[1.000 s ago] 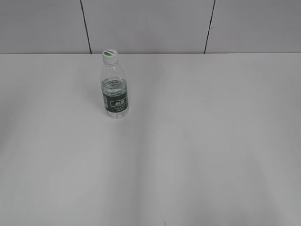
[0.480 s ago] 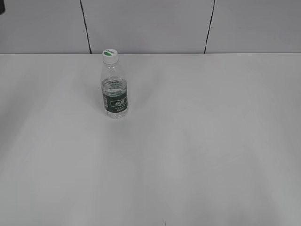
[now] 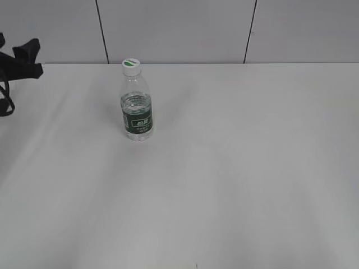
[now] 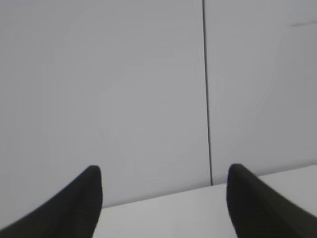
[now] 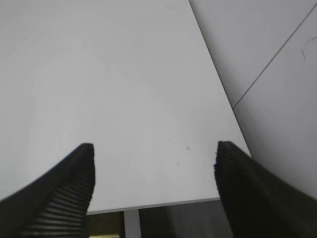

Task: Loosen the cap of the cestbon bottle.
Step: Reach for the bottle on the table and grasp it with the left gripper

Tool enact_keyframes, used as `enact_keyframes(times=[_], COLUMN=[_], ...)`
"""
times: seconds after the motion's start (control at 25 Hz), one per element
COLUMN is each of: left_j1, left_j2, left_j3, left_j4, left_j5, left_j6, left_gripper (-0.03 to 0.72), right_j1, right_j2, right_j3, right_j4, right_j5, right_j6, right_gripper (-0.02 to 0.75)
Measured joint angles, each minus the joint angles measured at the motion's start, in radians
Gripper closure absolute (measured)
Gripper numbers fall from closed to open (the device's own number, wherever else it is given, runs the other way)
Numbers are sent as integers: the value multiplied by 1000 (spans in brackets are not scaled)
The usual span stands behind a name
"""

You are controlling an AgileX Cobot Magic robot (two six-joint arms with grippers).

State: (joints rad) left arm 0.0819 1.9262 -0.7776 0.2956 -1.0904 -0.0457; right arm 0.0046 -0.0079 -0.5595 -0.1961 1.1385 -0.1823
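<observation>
My left gripper (image 3: 25,59) newly entered at far left, jaws wide, empty. Right gripper (image 5: 153,168) equally wide, empty. Cestbon bottle (image 3: 137,103) upright left of table centre, cap (image 3: 130,66) on, awaiting steadying grasp.

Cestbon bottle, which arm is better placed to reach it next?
Probably the left. The left gripper shows at the table's left edge, on the side where the cestbon bottle stands; the right gripper is out of the exterior view.
</observation>
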Motion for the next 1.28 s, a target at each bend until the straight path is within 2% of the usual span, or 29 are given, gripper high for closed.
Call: enact_keyframes(times=[0.12, 0.28, 0.68, 0.88, 1.0, 1.28], left_j1=[32, 63, 51, -19, -51, -108], left_j2=[91, 170, 184, 184, 184, 185], left_j3=[0, 0, 0, 0, 1, 1], left_j4=[66, 236, 717, 763, 743, 698], left_j5=[-85, -98, -112, -114, -114, -114], left_j6=[-7, -11, -64, -65, -79, -197], left_gripper=[204, 204, 204, 204, 204, 181], right_j1=[0, 0, 0, 0, 0, 0], right_j2=[0, 0, 0, 0, 0, 0], right_j3=[0, 0, 0, 0, 0, 0], right_j4=[0, 0, 0, 0, 0, 0], right_j5=[0, 0, 0, 0, 0, 0], right_j6=[0, 0, 0, 0, 0, 0], right_gripper=[164, 164, 164, 164, 164, 164])
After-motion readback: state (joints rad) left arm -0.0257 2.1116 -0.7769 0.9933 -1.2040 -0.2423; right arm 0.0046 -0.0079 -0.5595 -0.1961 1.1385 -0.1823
